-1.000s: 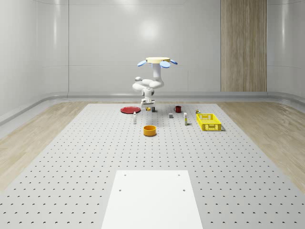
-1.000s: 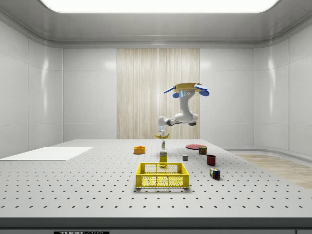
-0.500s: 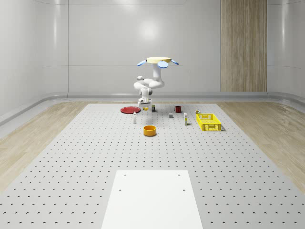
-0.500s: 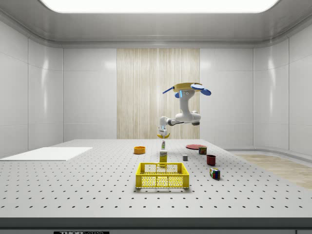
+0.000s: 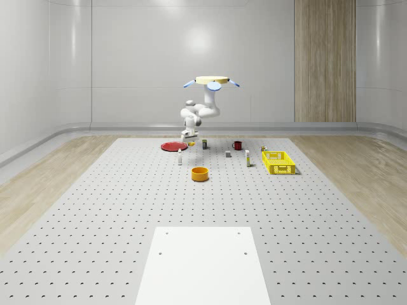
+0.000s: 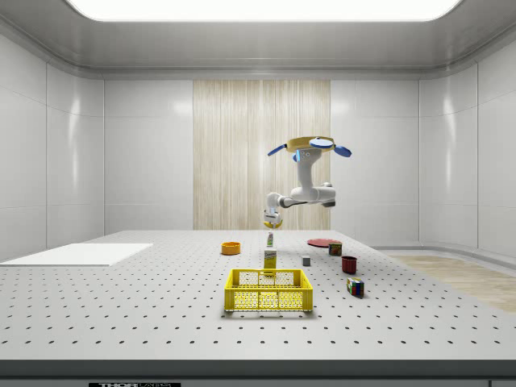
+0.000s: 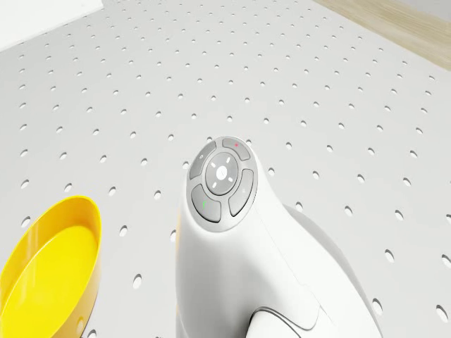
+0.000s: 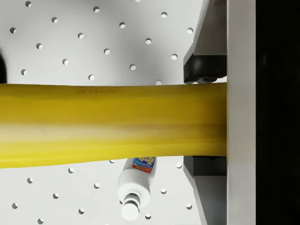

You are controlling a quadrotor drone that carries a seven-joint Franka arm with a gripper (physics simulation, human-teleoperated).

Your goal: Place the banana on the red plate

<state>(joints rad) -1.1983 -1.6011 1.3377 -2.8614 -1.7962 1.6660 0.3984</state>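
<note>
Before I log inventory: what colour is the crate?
Yellow; the crate shows best in the side view.

Your whole-scene view looks down the perforated surface (image 5: 127, 210) from far off, facing the back wall. Your side view sits low at its edge, equally distant; these 2 share the drone (image 6: 310, 147) and yellow crate (image 6: 268, 290). Your drone view looks down past the arm (image 7: 232, 232). Your wrist view sits close behind the fingers (image 8: 206, 65), facing the surface below them.
</note>
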